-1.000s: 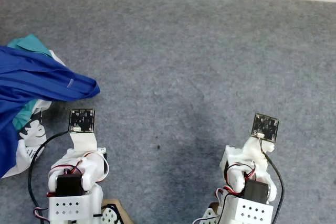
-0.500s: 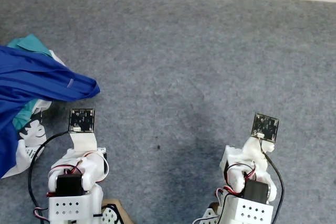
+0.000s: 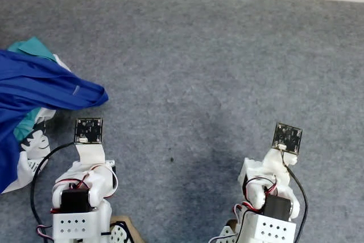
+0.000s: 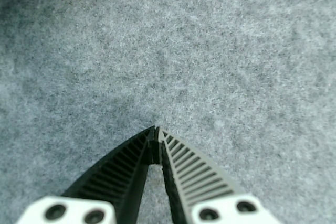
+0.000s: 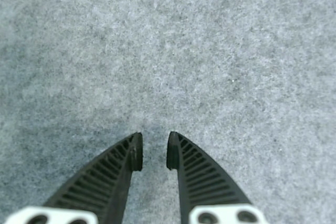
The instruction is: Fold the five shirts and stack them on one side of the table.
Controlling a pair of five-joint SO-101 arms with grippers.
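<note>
one pickup pending | left gripper [image 4: 157, 136] sitting pressed together, right gripper [image 5: 154, 151] sitting slightly apart | likely best: left opening wide, pinching crumpled blue cloth shirt [image 3: 40, 83] singly

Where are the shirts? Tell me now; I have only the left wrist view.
Observer: The shirts lie heaped and unfolded at the left edge of the table in the high view.
Operator: Name the top one.
Observer: The blue shirt is on top; a teal shirt and a white printed shirt show from under it.
</note>
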